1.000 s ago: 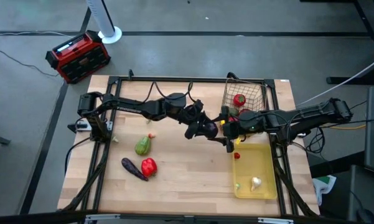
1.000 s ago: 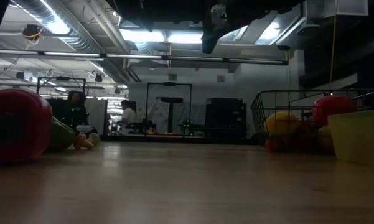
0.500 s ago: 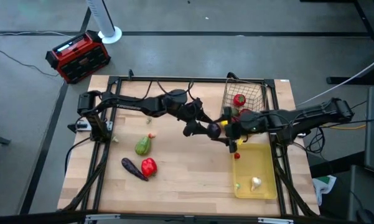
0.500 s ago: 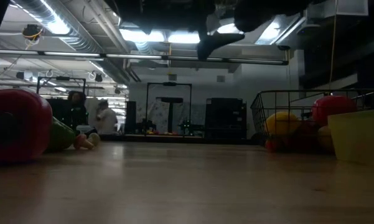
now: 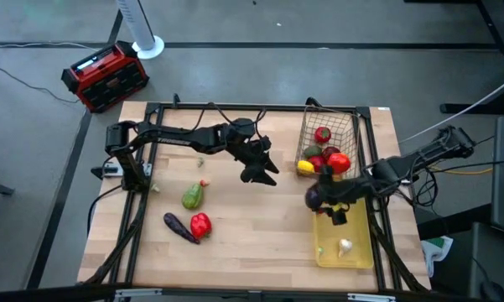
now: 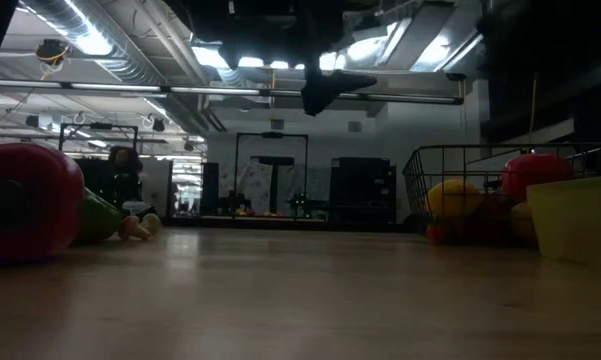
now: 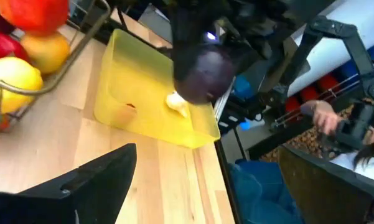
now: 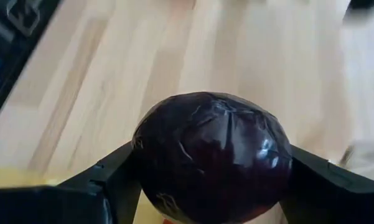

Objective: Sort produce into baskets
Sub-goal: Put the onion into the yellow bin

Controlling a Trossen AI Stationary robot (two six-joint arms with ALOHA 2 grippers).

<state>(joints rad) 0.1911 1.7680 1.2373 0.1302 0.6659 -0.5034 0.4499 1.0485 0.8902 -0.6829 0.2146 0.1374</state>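
My right gripper (image 5: 317, 200) is shut on a dark purple round vegetable (image 8: 211, 155), which also shows in the left wrist view (image 7: 202, 71), above the far left corner of the yellow tray (image 5: 352, 256). My left gripper (image 5: 264, 174) is open and empty, raised over the table's middle, left of the wire basket (image 5: 345, 126). The basket holds red, yellow and orange fruits. White garlic (image 5: 345, 247) lies in the tray. A green vegetable (image 5: 193, 196), a purple eggplant (image 5: 179, 226) and a red pepper (image 5: 200, 224) lie on the table at the left. My right gripper pinches the purple vegetable between its two fingers, one on each of its opposite sides (image 8: 142, 155). The fingers (image 8: 112, 171) come slanting down from the table's right. The vegetable is lifted clear of the table and the tray.
A small orange piece (image 5: 203, 182) lies beyond the green vegetable. A red-and-black box (image 5: 105, 75) stands on the floor past the table's far left corner. Bare wood lies between the left group of produce and the tray.
The two grippers met over the table's middle, left of the basket. My right gripper has since gone toward the near right with the purple vegetable, over the tray's far end. My left gripper has drawn back toward the left without it.
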